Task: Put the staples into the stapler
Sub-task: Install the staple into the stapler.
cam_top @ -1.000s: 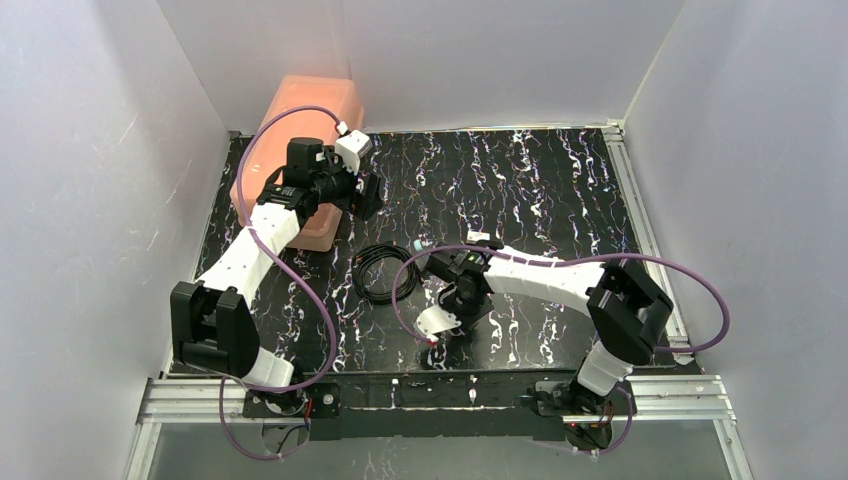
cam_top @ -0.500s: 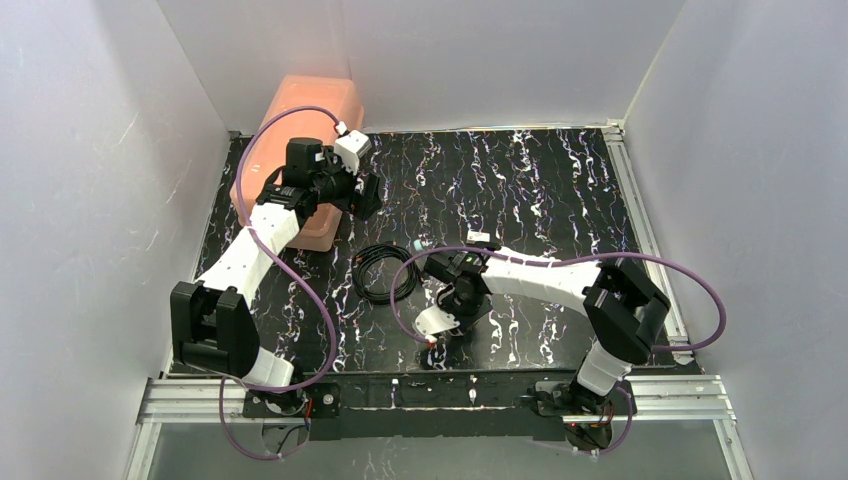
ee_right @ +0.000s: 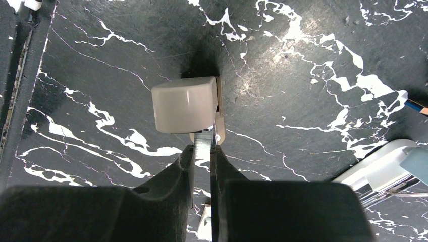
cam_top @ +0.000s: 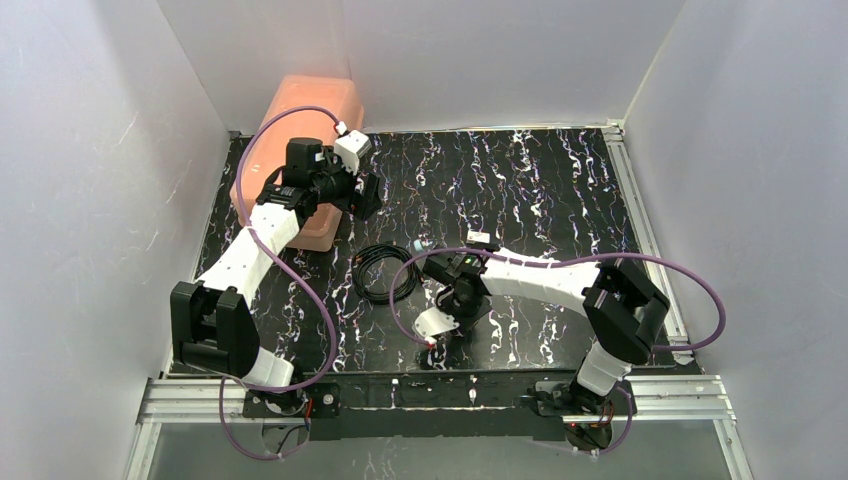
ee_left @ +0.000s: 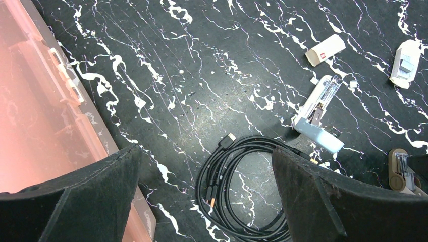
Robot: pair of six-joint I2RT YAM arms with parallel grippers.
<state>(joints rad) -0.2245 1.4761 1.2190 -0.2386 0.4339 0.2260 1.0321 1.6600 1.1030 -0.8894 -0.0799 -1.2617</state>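
While left claw (ee_left: 207, 194) gapes, right claw (ee_right: 203, 154), angled down, pinches staples (ee_right: 203, 139).

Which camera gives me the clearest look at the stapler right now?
Left wrist: the stapler lies open, whole and unobstructed, with its silver channel exposed. Right wrist catches only one end at its lower right edge. Top external shows just a light-blue sliver beside the right arm.
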